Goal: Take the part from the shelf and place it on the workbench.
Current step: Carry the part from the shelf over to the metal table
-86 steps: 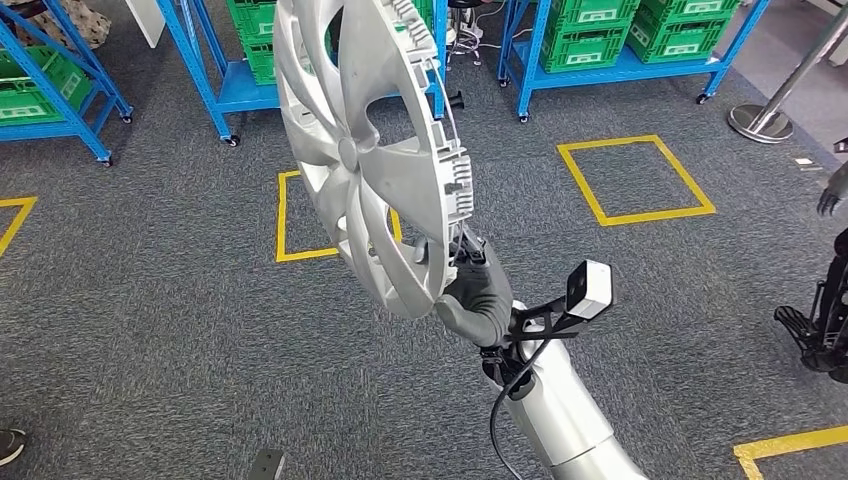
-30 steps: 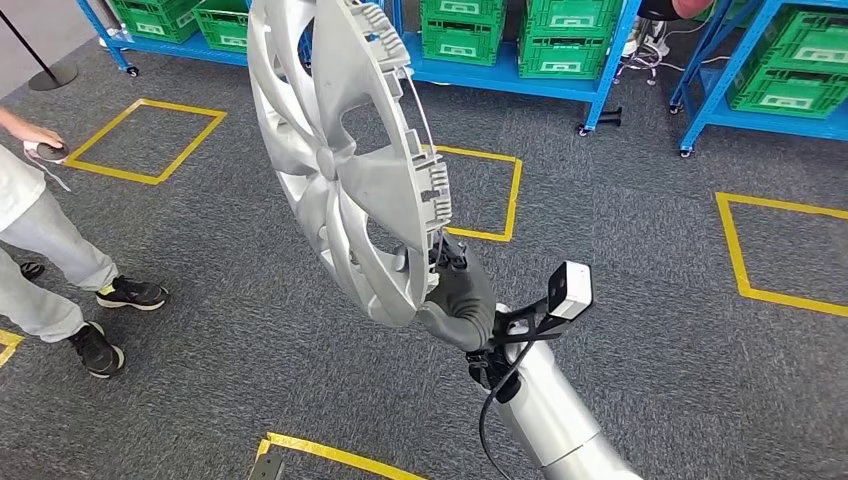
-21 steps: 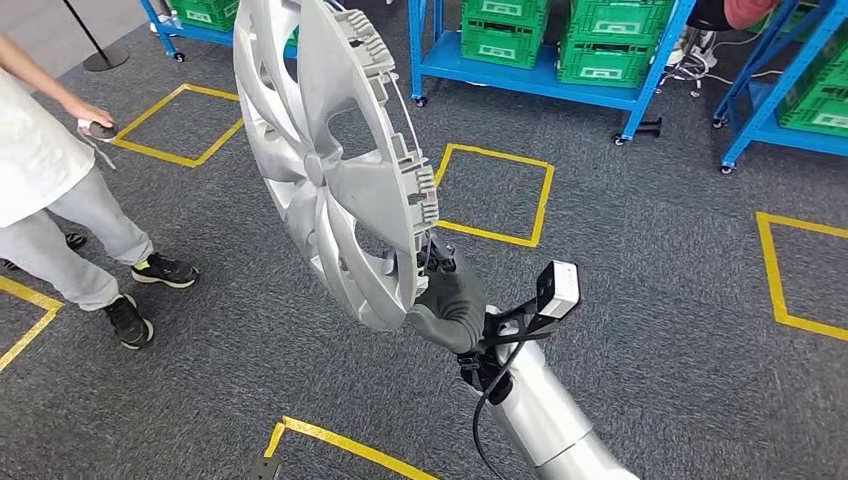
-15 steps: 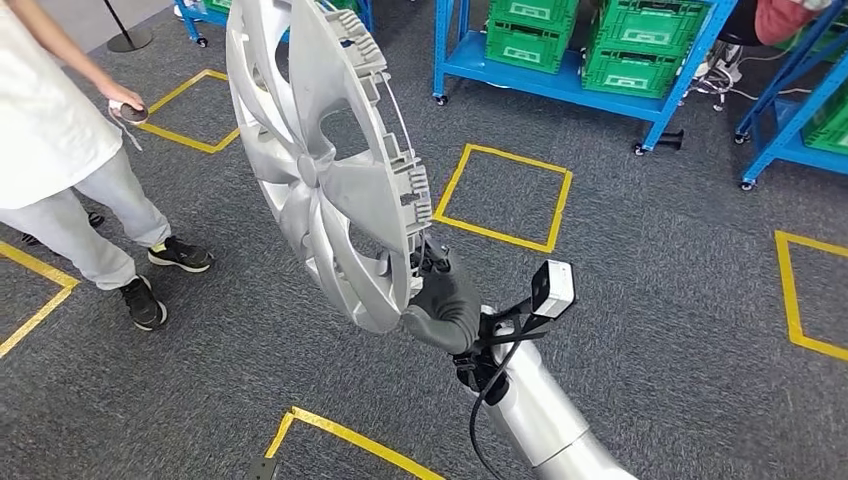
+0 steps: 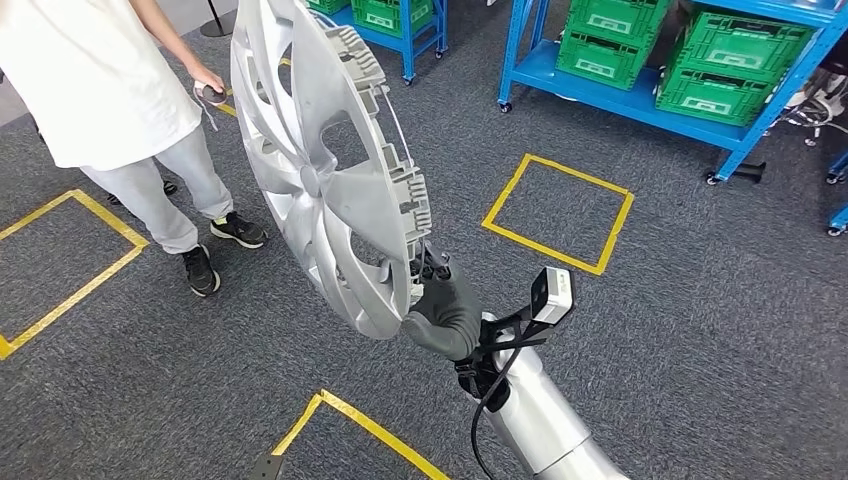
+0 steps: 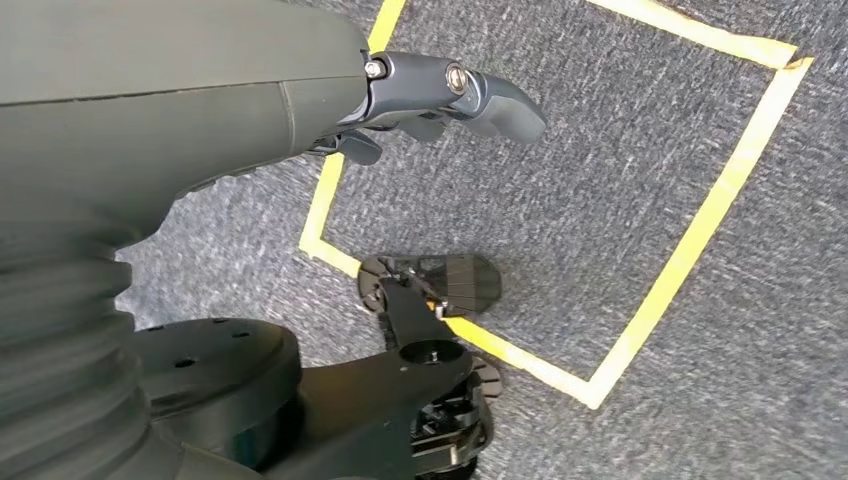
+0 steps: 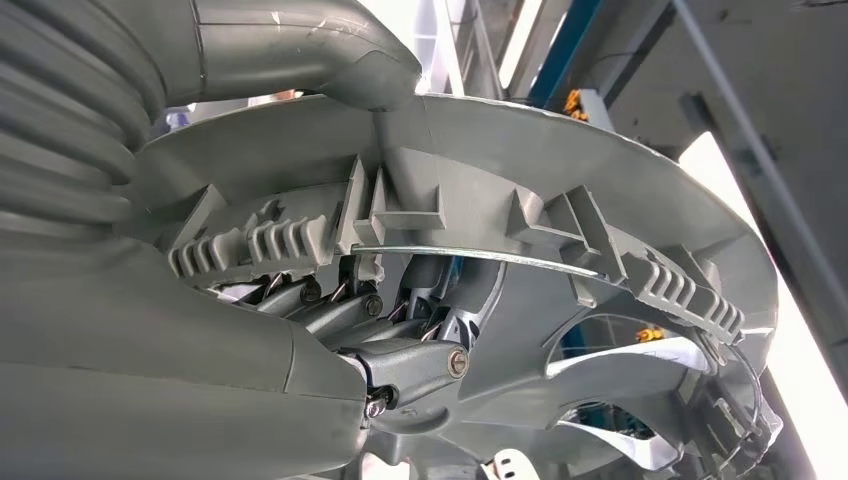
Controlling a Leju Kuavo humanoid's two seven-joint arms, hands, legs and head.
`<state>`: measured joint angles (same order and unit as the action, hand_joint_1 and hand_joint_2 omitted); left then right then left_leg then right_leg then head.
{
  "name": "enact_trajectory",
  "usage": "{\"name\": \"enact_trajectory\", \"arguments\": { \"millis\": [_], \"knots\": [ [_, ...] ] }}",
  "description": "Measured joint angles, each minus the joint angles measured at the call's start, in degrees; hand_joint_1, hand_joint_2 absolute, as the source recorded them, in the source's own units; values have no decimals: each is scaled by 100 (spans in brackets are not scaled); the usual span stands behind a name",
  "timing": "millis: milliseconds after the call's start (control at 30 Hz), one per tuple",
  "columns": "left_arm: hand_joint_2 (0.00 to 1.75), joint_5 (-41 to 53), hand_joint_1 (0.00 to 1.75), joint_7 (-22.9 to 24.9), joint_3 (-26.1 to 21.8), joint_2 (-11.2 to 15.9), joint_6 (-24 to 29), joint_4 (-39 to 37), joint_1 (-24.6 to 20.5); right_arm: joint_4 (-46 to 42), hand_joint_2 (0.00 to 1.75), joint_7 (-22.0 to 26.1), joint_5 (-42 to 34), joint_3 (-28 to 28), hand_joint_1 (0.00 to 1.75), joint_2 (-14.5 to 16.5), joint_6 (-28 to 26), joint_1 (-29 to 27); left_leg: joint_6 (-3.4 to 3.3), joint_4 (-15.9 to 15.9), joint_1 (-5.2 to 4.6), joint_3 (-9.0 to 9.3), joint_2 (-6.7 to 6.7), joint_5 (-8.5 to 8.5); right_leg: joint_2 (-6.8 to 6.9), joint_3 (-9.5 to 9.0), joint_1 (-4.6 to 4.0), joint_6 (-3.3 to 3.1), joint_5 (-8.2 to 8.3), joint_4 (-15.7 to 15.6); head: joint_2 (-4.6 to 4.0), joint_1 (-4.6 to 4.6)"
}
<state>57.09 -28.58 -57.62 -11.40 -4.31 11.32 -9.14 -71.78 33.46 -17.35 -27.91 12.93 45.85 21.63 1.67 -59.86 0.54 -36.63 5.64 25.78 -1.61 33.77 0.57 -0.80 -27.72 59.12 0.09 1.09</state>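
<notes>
The part is a large silver wheel cover [image 5: 320,180] with spokes and a clip-lined rim. My right hand [image 5: 445,310] grips its lower rim and holds it upright, edge-on, high above the carpet. In the right wrist view the cover's ribbed inner rim [image 7: 560,150] arches over my fingers [image 7: 410,365], which reach inside it while the thumb [image 7: 340,50] presses on the outer face. My left hand [image 6: 430,95] hangs by my side over the floor, fingers loosely extended, holding nothing.
A person [image 5: 110,90] in a white shirt and grey trousers stands close at the left, holding a small device. Blue racks with green crates [image 5: 690,60] line the back. Yellow tape squares [image 5: 560,210] mark the grey carpet.
The whole view has swung round: the racks slid to the right and the person came in from the left and now stands nearer. The wheel cover stays in my right hand as before.
</notes>
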Motion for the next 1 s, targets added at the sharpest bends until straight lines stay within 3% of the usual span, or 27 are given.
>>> {"name": "enact_trajectory", "arguments": {
  "millis": [33, 100, 167, 200, 233, 300, 367, 400, 467, 533, 633, 667, 700, 733, 767, 833, 900, 967, 1000],
  "knots": [
    [175, 3, 0, 5, 2, 0, 0, 0, -8, 0, 175, 5, 0, -4, 175, 5, 2, -1, 26, -151, -8, -73, -147, 99, 59, -13, 15, -34, 17, -29, 0, -21],
    [175, 9, 0, 23, 6, -1, 0, 0, -36, 5, 175, 15, 1, -7, 175, 8, 3, -14, 83, -821, 1, -379, -440, 458, 188, -24, 9, -71, 21, -46, 0, -63],
    [175, 19, 0, 43, 10, -2, -1, -2, -54, 23, 175, 16, 10, -7, 175, 4, 3, -42, 135, -1440, 28, -662, -507, 684, 332, -21, 4, -78, 13, -41, 0, -71],
    [175, 27, 0, 52, 12, -2, -2, -2, -55, 35, 175, 15, 18, -7, 175, 3, 3, -54, 151, -1471, 41, -668, -519, 644, 399, -21, 4, -73, 8, -37, 0, -73],
    [175, 39, 0, 60, 14, -1, -2, -3, -57, 45, 175, 15, 26, -7, 175, 2, 3, -61, 161, -1274, 52, -556, -545, 508, 464, -23, 6, -61, -1, -30, 0, -75],
    [175, 64, 0, 78, 19, -1, -2, -3, -73, 56, 175, 22, 33, -7, 175, 1, 4, -61, 156, -511, 50, -140, -720, 183, 583, -33, -2, -13, -35, -3, 0, -80],
    [175, 76, 0, 93, 25, -8, -2, -4, -92, 64, 175, 32, 33, -7, 175, 1, 7, -51, 80, -15, 24, 117, -855, 42, 670, -40, -28, 51, -67, 23, 0, -73],
    [175, 75, 0, 97, 26, -12, -2, -4, -94, 73, 175, 35, 32, -10, 175, 2, 12, -46, 27, 35, 6, 129, -856, 51, 708, -45, -41, 85, -71, 23, 0, -66],
    [175, 66, 0, 99, 27, -13, -2, -4, -83, 102, 175, 37, 29, -28, 175, 5, 25, -35, -67, 53, 0, 115, -739, 22, 780, -59, -31, 156, -79, 13, 0, -54],
    [175, 37, 0, 98, 27, -15, -2, -4, -81, 142, 175, 42, 15, -49, 175, 10, 37, -10, -151, 84, 13, 123, -627, -8, 630, 7, -3, 220, -225, 196, 0, -38],
    [175, -10, 0, 91, 27, -18, -2, -4, -93, 220, 175, 53, -4, -61, 175, 6, 42, 38, -218, 96, 17, 114, -450, -29, 239, 479, 8, 243, -731, 1224, 0, 6],
    [175, -19, 0, 88, 27, -18, -2, -4, -89, 256, 175, 54, -7, -62, 175, 4, 43, 42, -224, 93, 13, 108, -380, -30, 196, 630, 5, 239, -823, 1525, 0, 14],
    [175, -25, 0, 85, 27, -18, -2, -4, -81, 293, 175, 55, -9, -64, 175, 3, 43, 42, -225, 86, 10, 105, -304, -31, 177, 700, 2, 230, -807, 1645, 0, 17],
    [175, -28, 0, 83, 27, -18, -2, -4, -74, 325, 175, 56, -11, -68, 175, 3, 43, 46, -223, 78, 8, 102, -225, -33, 164, 664, 2, 216, -686, 1546, 0, 21],
    [175, -28, 0, 82, 27, -18, -2, -4, -70, 348, 175, 55, -11, -75, 175, 3, 44, 57, -216, 68, 9, 101, -148, -36, 132, 519, 5, 198, -485, 1234, 0, 23],
    [175, -28, 0, 80, 27, -25, -2, -4, -73, 372, 175, 55, -10, -89, 175, 6, 44, 90, -182, 43, 4, 85, -12, -41, -83, 153, 19, 160, -164, 458, 0, 26],
    [175, -28, 0, 78, 27, -28, -2, -4, -77, 386, 175, 56, -11, -93, 175, 10, 44, 119, -107, 40, 14, 44, 103, -64, -257, -15, 19, 136, -97, 83, 0, 25],
    [175, -28, 0, 78, 27, -28, -2, -5, -63, 403, 175, 57, -14, -95, 175, 17, 44, 131, -16, 75, 39, 11, 217, -103, -199, -30, 5, 92, -91, 47, 0, 24],
    [175, -28, 0, 78, 27, -28, -2, -6, -50, 409, 175, 57, -15, -95, 175, 25, 43, 134, 15, 67, 40, -5, 199, -100, -137, -48, 7, 54, -74, 22, 0, 23]
  ]
}}
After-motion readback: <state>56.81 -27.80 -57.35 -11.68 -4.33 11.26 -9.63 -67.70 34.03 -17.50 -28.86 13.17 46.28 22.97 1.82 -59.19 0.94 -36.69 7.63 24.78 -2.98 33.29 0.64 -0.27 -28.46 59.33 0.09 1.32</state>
